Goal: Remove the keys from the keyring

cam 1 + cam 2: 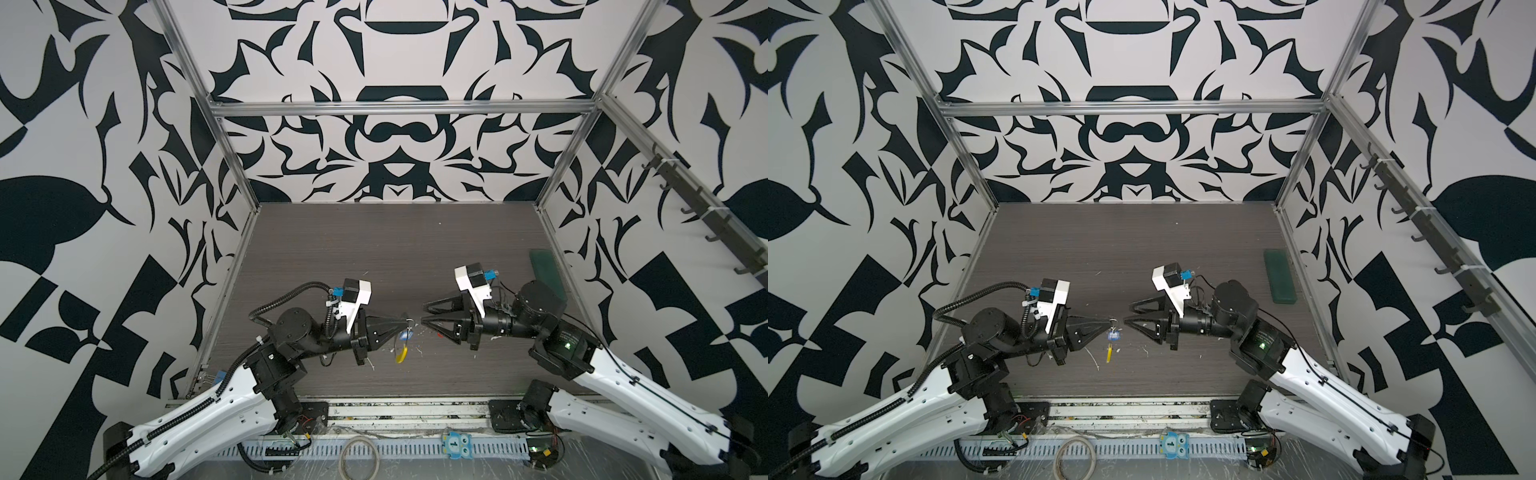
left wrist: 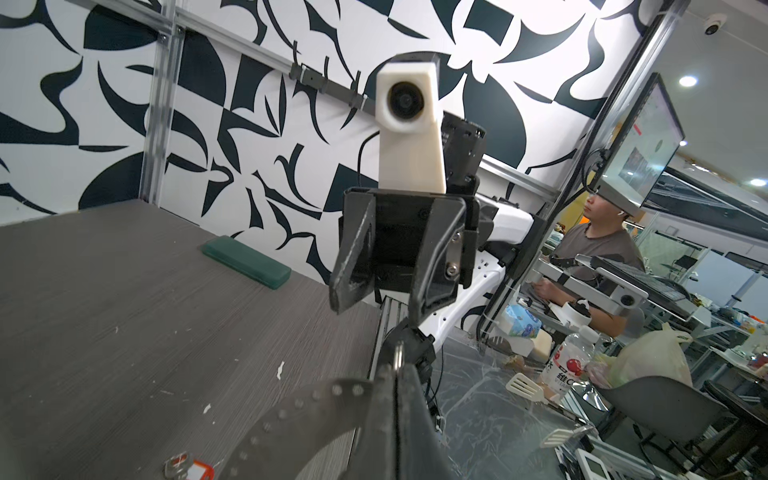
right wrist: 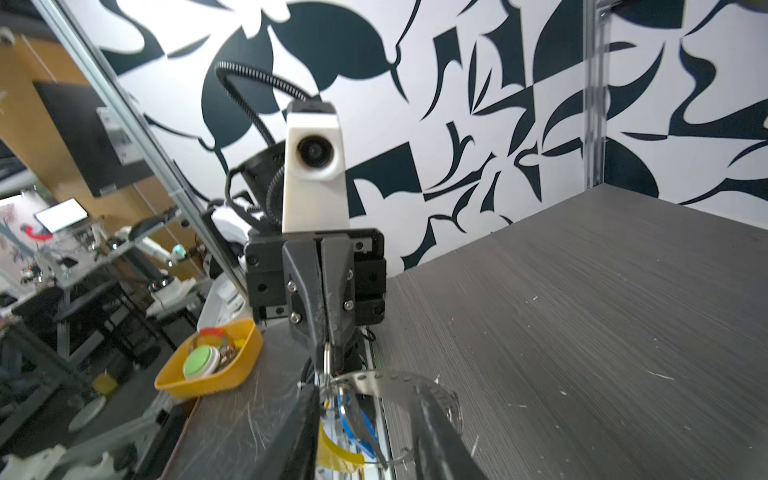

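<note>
- keyring [image 3: 374, 379]: light, thin and floppy; hangs above the surface from the left gripper [image 1: 405, 322], jaws clamped on its small metal ring [image 3: 326, 357]; the stiff metal looks a surer hold than the loop
- blue key [image 1: 406, 335] dangles on it; red key [image 2: 195, 470] lies on the surface
- right gripper [image 1: 423, 314]: jaws apart, just beside
- tag labels unreadable; bottle [image 2: 568, 365] reads "維C"

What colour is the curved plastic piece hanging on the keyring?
Yellow; the curved plastic piece shows best in a top view.
</note>
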Tool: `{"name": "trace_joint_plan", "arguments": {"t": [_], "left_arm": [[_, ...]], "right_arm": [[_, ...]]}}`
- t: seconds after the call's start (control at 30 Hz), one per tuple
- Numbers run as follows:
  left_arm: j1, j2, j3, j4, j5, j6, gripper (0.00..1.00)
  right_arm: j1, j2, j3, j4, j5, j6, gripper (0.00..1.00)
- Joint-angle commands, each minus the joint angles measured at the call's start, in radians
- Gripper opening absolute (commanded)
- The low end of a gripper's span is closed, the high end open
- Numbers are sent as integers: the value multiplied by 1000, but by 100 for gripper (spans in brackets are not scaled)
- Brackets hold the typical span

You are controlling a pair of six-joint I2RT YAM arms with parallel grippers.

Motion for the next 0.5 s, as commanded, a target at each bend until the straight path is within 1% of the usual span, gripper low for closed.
{"name": "trace_joint_plan", "arguments": {"t": [0.0, 0.17, 0.47], "left_arm": [[-2, 3, -26, 211, -12, -37, 0], [-2, 35, -49, 320, -30, -66, 0], [-2, 85, -103, 486, -132, -111, 0]], "right_arm": [[5, -7, -28, 243, 81, 123, 43], [32, 23, -45, 367, 82, 176, 45], [121, 53, -70, 487, 132, 158, 46]]}}
